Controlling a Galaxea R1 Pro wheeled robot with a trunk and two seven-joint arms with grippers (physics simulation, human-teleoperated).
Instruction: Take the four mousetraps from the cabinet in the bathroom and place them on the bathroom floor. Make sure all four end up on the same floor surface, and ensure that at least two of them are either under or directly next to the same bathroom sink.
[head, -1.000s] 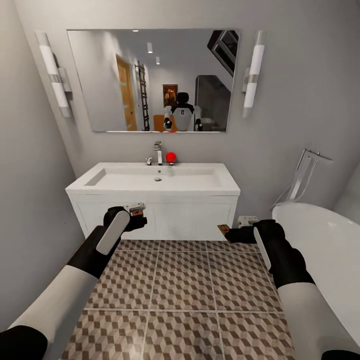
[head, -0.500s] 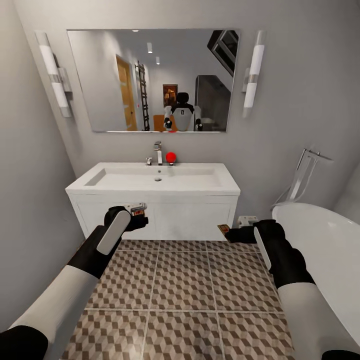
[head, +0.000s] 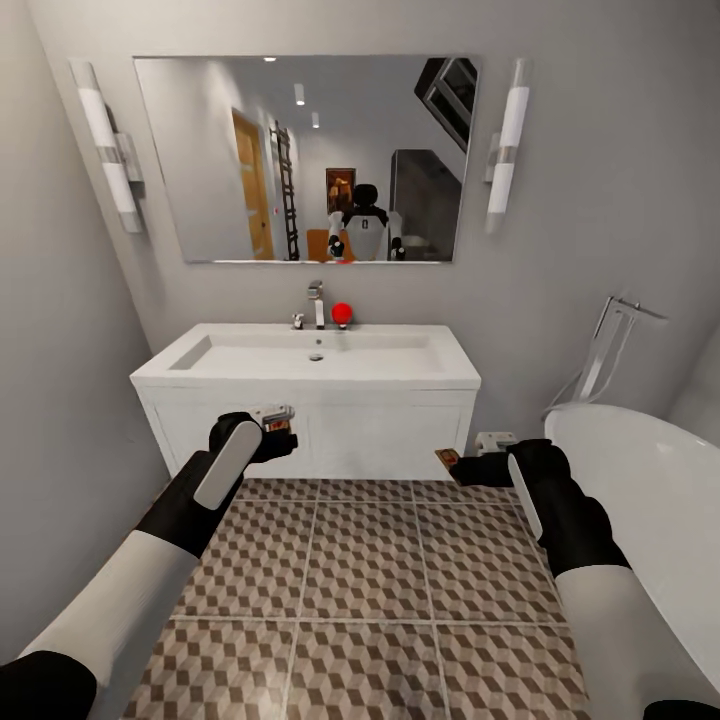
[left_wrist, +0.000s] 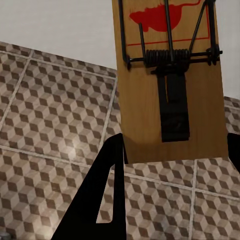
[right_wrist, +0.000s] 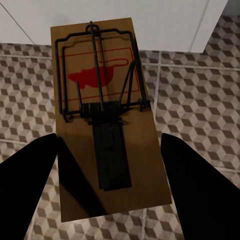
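- Head view: the robot faced the long white box-shaped sink (head: 305, 365) beneath a wide wall mirror (head: 305, 158). Both arms were held out low in front of it, above the cube-patterned tile bathroom floor (head: 365, 575). The left gripper (head: 275, 425) carried a small flat wooden mousetrap (head: 276, 424) against the sink's white front panel. The right gripper (head: 462, 466) held a second flat wooden mousetrap (head: 446, 459) near the sink's lower right corner, just beside the white oval bathtub (head: 640, 490). Holding both traps low by the sink probably suited setting them on the tiles next to it.
- Left wrist view: the left gripper's black fingers (left_wrist: 100, 200) pinched the near end of the tan wooden mousetrap (left_wrist: 170, 100) with a red mouse print and black wire spring. The trap stuck out past the fingers, over the tiles and toward the sink's white base.
- Right wrist view: the right gripper's dark fingers (right_wrist: 30, 185) stood either side of the other tan mousetrap (right_wrist: 107, 125), its printed face toward the camera. They seemed to clamp it, for it hung above the tiles with the sink's white base just ahead.
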